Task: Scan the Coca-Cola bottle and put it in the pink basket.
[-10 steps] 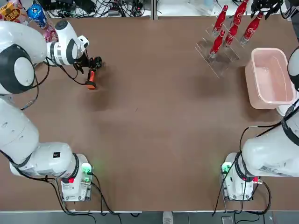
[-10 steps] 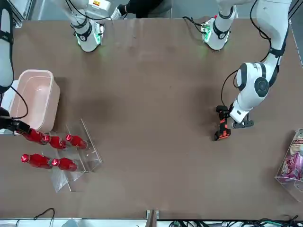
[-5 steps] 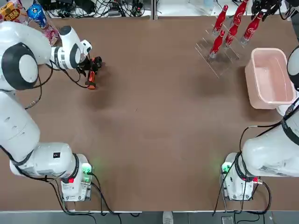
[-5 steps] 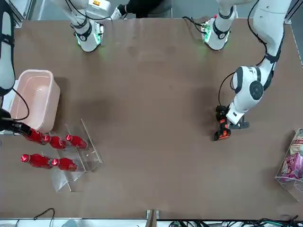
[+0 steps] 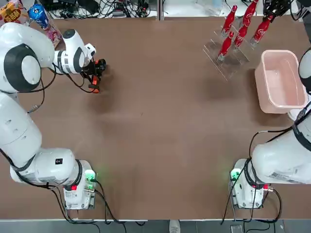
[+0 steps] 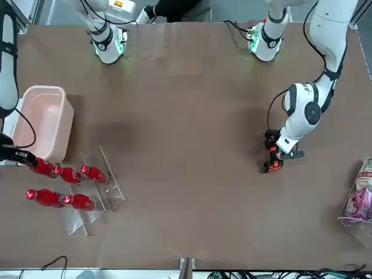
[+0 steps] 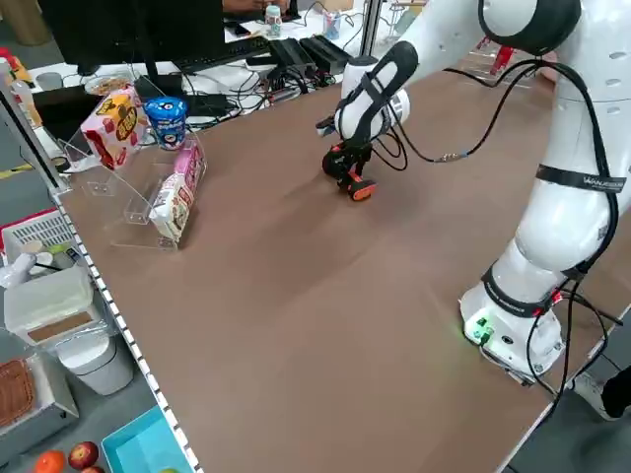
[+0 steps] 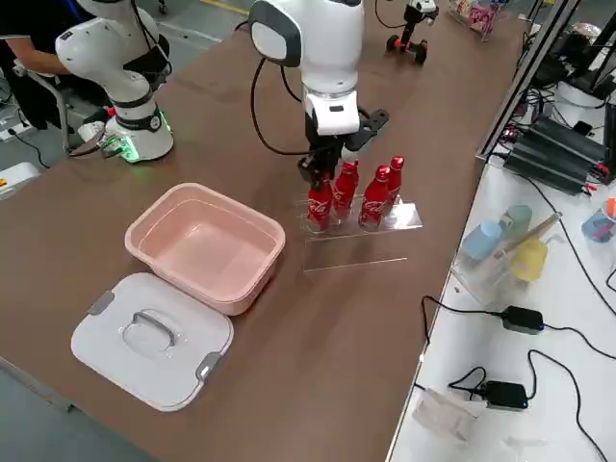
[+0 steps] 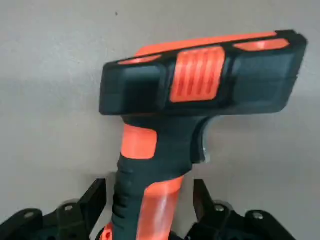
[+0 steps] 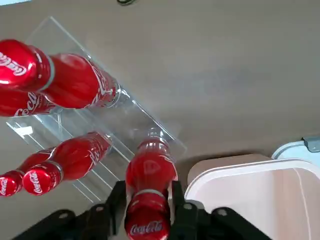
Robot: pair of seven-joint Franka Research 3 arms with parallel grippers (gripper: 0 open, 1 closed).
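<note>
Held by its neck, the Coca-Cola bottle stands in the clear rack at the far right corner, on the side nearest the basket. My right gripper is shut on that neck, one finger on each side. The pink basket sits right beside the rack with nothing in it. At the far left, my left gripper straddles the handle of the black-and-orange scanner, which lies on the table. Its fingers are open, with small gaps to the handle.
Several more red bottles lean in the clear rack. The basket's white lid lies on the table next to it. A clear stand with snack packs sits at the far left corner. Cables run along the far edge.
The right gripper's fingers have closed on the bottle neck. The left arm has settled lower over the scanner, and its fingers have narrowed around the handle.
</note>
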